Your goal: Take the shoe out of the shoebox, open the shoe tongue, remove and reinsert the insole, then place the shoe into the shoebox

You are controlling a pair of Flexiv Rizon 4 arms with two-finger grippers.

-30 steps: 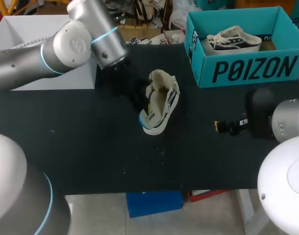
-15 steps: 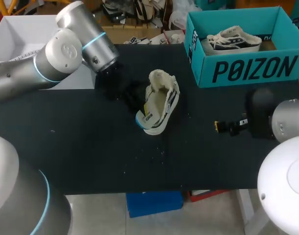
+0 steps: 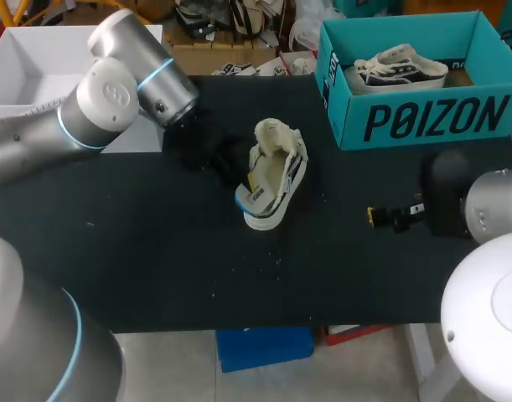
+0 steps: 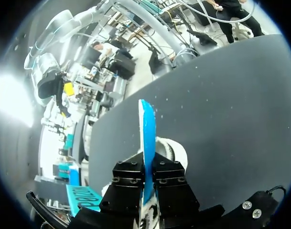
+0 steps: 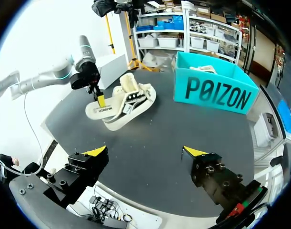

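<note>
Left hand (image 4: 147,172) is pinching the insole (image 4: 146,133) at the shoe (image 3: 276,167) lying mid-bench (image 3: 155,251) near the shoebox (image 3: 423,121), right hand (image 5: 145,151) is hanging wide; insole step, likely needing clean pull-out then reseating.

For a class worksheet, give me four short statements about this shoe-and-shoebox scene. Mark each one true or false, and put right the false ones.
1. The left gripper is shut on the insole, which stands edge-on between its fingers. True.
2. The teal shoebox is empty. False: a second shoe lies in it.
3. The right gripper is open, with nothing between its fingers. True.
4. The loose shoe leans against the shoebox. False: it lies on the dark table, apart from the box.
</note>
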